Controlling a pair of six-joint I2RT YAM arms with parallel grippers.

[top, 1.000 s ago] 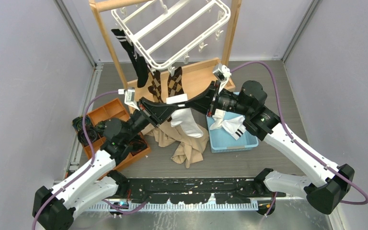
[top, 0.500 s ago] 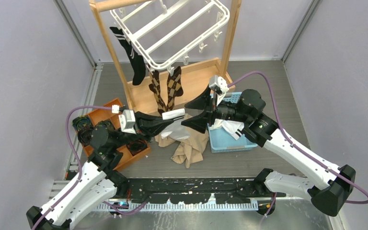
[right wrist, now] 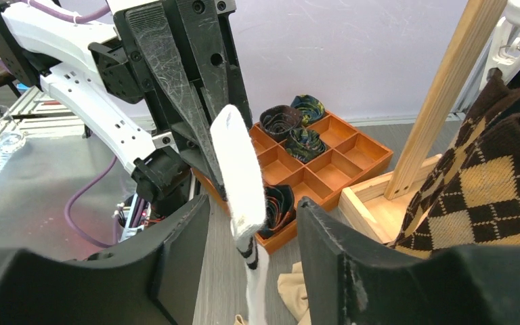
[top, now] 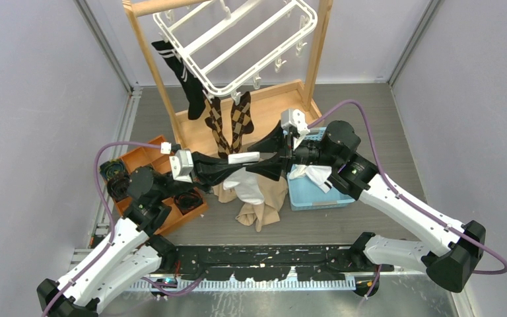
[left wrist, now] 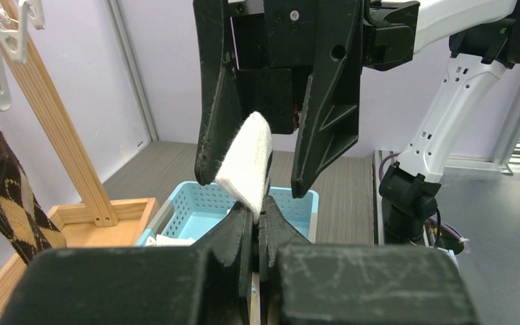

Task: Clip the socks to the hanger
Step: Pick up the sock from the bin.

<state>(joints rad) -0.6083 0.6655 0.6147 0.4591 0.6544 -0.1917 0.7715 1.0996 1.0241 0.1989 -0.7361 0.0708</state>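
My left gripper (left wrist: 257, 215) is shut on the cuff of a white sock (left wrist: 247, 161), which sticks up from its tips while its white foot (right wrist: 254, 271) hangs down. My right gripper (right wrist: 254, 203) faces it, open, one finger on each side of the cuff with a gap on both sides. In the top view the two grippers, left (top: 234, 165) and right (top: 265, 162), meet at the sock (top: 244, 158) below the hanger (top: 237, 39). A black striped sock (top: 185, 79) and two brown argyle socks (top: 228, 122) hang from its clips. Another white sock (top: 318, 175) lies in the blue basket.
The blue basket (top: 340, 197) sits under my right wrist. Beige cloth (top: 257, 201) is heaped on the table beneath the grippers. An orange compartment tray (top: 162, 153) with rolled items is at the left. The wooden stand (top: 152, 63) carries the hanger, its base (top: 270, 109) behind.
Both grippers came toward me, away from the hanger, with the white sock. My right gripper opened and now straddles the cuff, its jaws narrower than half a second ago.
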